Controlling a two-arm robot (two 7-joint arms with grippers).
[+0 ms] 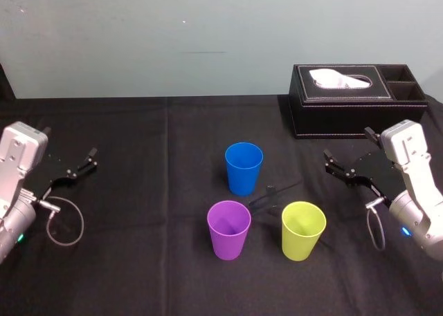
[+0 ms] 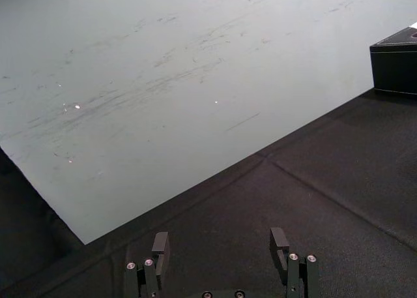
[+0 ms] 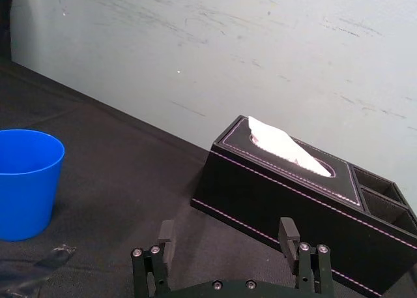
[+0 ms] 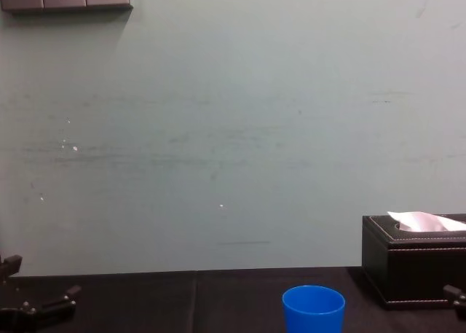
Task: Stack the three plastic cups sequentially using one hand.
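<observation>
On the black tabletop (image 1: pixel 138 274), the tissue box (image 1: pixel 356 101) sits at the far right, apart from the cups. The left claw (image 2: pixel 220 236) and right claw (image 3: pixel 227 223) hover at either edge, fingers apart, holding nothing. The blue cup (image 1: pixel 243 169) stands behind the purple cup (image 1: pixel 229 230) and lime cup (image 1: pixel 303 231); all are upright and unstacked. They stand close together, so a finger could knock a neighbour, and the light plastic could tip or squash.
</observation>
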